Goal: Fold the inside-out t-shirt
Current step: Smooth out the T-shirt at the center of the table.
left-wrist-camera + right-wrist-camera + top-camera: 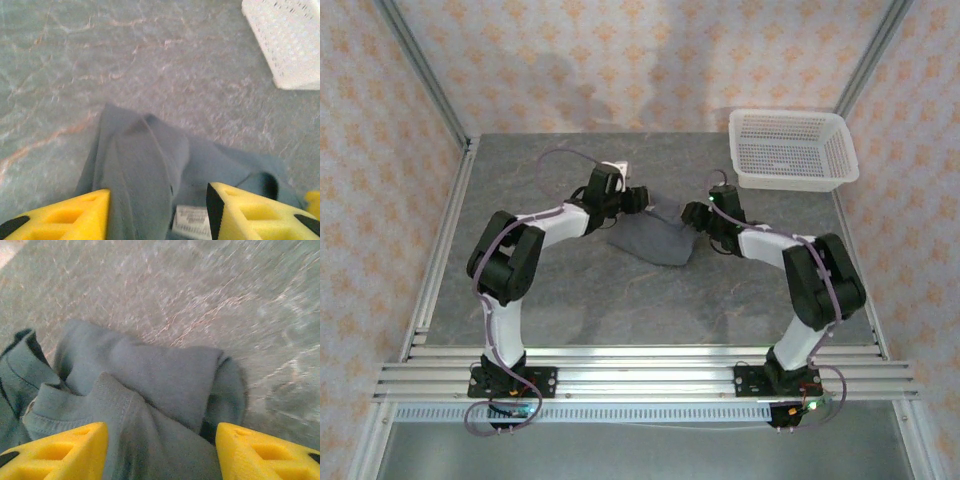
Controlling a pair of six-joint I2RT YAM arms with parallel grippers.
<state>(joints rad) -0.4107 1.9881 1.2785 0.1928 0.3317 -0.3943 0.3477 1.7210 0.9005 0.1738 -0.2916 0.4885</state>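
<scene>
Parted jaws on the left gripper [157, 195]: yellow fingers [55, 215] well apart above grey cloth, clamped on nothing. Same on the right gripper [162, 430]: a wide gap with cloth lying loose beneath it, no pinch.

As for writing, a white sewn-in tag [192, 222] on the cloth just inside the left gripper's right-hand finger. Rows of grey print on it, too blurred to read.

Inside-out t-shirt [650, 240] bunched in a low crumpled heap at the middle of the table [620, 320], between the two grippers and right under both. Long axis probably across the table, left to right, dipping slightly toward the near right; hard to call on so rumpled a lump. In the right wrist view, a ribbed collar band near the left finger, with a folded flap of cloth behind it. In the left wrist view, a long fold ridge running away from the camera.

Nearby, a white mesh basket [790, 150] upright at the far right corner, well apart from the shirt. Grey stone-patterned tabletop with pale veins. Both arms bent outward at the elbow, flanking the heap.
</scene>
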